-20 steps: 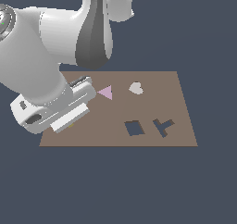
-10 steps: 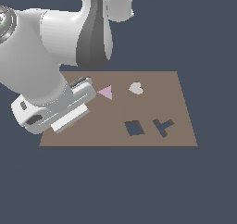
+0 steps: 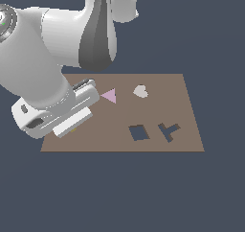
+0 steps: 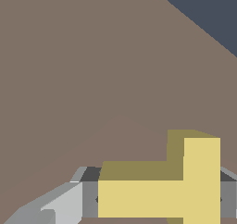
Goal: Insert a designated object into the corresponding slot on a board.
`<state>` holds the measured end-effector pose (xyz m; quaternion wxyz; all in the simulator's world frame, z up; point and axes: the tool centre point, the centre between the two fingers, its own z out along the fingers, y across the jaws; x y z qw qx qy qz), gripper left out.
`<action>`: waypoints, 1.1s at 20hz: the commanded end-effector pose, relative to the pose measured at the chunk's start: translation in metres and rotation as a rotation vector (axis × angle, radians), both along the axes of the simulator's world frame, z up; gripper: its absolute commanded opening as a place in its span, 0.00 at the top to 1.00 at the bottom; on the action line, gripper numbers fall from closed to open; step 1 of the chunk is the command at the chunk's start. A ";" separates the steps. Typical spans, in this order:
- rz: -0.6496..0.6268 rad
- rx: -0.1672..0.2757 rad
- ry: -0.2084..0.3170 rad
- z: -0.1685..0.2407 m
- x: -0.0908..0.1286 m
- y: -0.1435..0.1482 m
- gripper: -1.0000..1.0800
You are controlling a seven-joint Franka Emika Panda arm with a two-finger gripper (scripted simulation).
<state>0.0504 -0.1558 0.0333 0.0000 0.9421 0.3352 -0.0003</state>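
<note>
The yellow T-shaped block [image 4: 159, 190] is held above the brown board [image 4: 92, 79] in the wrist view. My gripper [image 4: 159, 201] is shut on it, with a grey finger [image 4: 90, 199] pressed against each end. In the exterior view the gripper [image 3: 72, 125] is above the board's [image 3: 162, 106] left part, and the hand hides nearly all of the block. The dark T-shaped slot [image 3: 169, 130] is far off at the board's right part, near its front edge.
A dark square cutout [image 3: 139, 132] sits just left of the slot. A flat pink triangle [image 3: 109, 96] lies close beside the hand, and a pale heart piece [image 3: 140, 90] lies further right. The bulky white arm [image 3: 52, 58] looms over the board's left side.
</note>
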 end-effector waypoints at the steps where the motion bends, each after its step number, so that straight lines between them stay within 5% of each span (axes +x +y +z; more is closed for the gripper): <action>1: -0.002 0.000 0.000 0.000 0.000 0.004 1.00; 10: -0.038 0.000 0.000 0.001 -0.002 0.050 1.00; 22: -0.130 0.000 0.000 0.004 0.003 0.170 1.00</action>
